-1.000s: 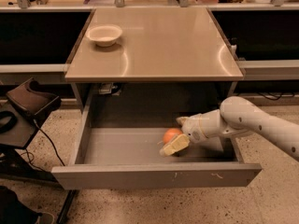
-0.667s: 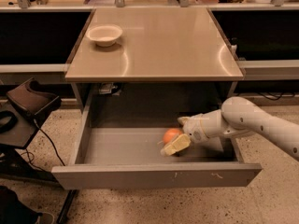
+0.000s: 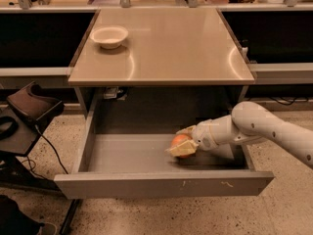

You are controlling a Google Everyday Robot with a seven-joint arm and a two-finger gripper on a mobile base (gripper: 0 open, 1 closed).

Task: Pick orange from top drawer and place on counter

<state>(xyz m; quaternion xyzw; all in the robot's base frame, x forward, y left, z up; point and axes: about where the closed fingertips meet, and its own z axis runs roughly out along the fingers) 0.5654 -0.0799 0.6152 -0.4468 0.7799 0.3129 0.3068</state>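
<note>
Small round orange fruit (image 3: pixel 180 141) low in the wide grey metal top drawer (image 3: pixel 161 184), right of centre, between the fingers of the pale two-finger gripper (image 3: pixel 176 143), still closing.

Reached in from the right along the drawer floor: one finger (image 3: pixel 186 130) on the far side of the orange fruit, the other on its near side, not yet both pressed to the skin. No long axis to reckon with. Nothing else seen in the drawer. Above and farther back, the flat glossy beige counter (image 3: pixel 171 48), with a white bowl (image 3: pixel 109 35) at far left, apparently empty.
</note>
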